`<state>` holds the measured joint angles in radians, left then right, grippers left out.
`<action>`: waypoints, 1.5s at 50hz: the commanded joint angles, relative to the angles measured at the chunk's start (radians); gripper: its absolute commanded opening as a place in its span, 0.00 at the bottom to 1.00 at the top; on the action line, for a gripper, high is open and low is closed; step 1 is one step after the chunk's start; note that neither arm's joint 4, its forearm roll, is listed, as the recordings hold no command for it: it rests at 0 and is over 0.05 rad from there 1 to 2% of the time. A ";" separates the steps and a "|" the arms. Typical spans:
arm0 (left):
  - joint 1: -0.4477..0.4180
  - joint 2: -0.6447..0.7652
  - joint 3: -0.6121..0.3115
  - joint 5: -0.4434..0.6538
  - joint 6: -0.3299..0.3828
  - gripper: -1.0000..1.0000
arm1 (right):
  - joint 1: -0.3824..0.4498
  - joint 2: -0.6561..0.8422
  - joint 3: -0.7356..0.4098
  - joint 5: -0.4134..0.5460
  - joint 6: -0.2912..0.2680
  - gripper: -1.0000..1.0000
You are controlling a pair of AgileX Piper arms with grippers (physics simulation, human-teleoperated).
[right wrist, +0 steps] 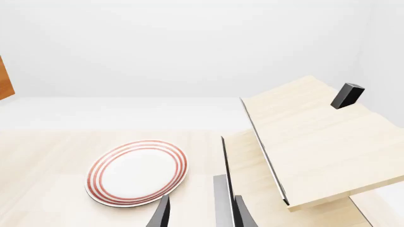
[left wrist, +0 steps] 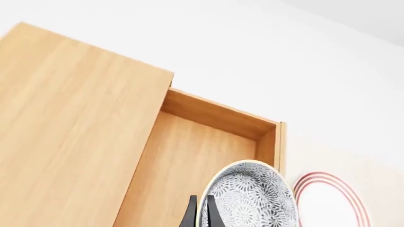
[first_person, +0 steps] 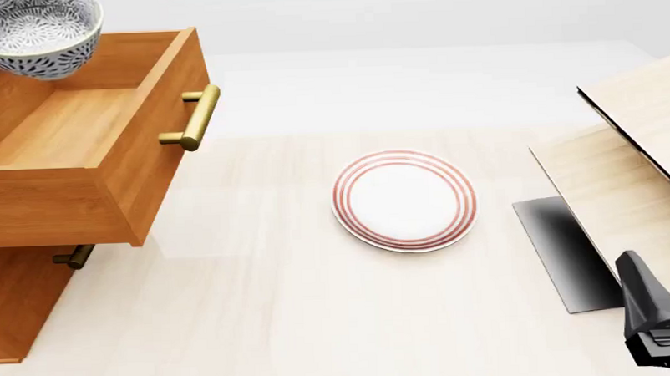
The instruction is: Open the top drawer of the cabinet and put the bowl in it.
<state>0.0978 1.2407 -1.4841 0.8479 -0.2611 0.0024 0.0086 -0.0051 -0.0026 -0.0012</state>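
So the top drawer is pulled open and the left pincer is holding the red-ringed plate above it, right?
Not quite: the left pincer holds the speckled bowl, not the plate. The red-ringed plate lies on the table. The top drawer is indeed pulled open, as the front view shows.

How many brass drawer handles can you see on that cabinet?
2. One on the open top drawer, its handle sticking out; another handle peeks out beneath it. Further handles may be hidden.

table (first_person: 262, 324): pale wood | on it: cabinet (first_person: 21, 303) left, red-ringed plate (first_person: 404, 200) centre, light-wood structure (first_person: 636, 202) right
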 commanded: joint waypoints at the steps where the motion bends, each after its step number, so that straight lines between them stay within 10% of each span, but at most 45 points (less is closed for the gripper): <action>1: 0.010 0.028 0.033 -0.050 -0.004 0.00 | 0.000 -0.001 0.001 0.000 0.000 1.00; 75: 0.057 0.213 0.168 -0.253 -0.026 0.00 | 0.001 -0.001 0.001 0.000 0.000 1.00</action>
<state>0.1485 1.4325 -1.3285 0.6157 -0.2895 0.0025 0.0086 -0.0051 -0.0026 -0.0013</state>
